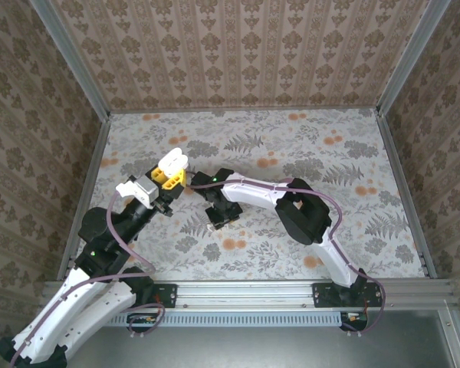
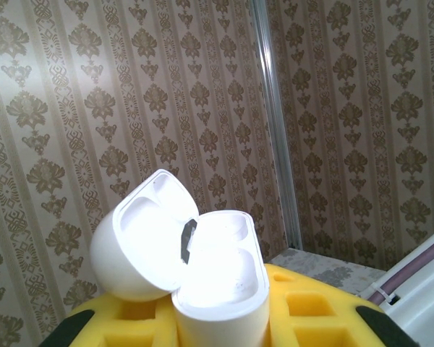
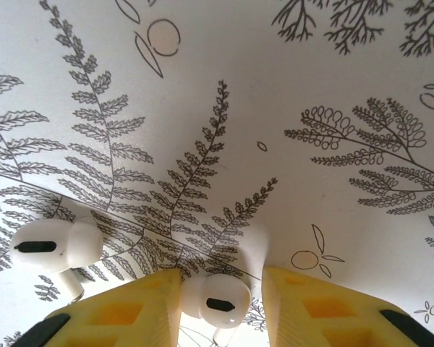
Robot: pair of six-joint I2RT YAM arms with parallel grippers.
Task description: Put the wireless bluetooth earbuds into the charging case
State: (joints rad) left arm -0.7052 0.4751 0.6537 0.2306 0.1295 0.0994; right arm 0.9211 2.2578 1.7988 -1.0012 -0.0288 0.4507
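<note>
right tool (image 3: pixel 221 289) straddles one white earbud (image 3: pixel 215 302) on the bench (image 3: pixel 289 108), yellow fingers (image 3: pixel 130 314) on either side of it, and i can't tell if they're pinching. second earbud (image 3: pixel 54 249) lies near on the bench, apart. left tool (image 1: pixel 171 179) is clamped on the white charging case (image 2: pixel 217 282), held up off the bench, lid swung open.

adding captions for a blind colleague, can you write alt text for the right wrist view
A white earbud sits between the yellow fingers of the right gripper, over a fern-printed table. A second white earbud lies on the table at the frame's left.
</note>
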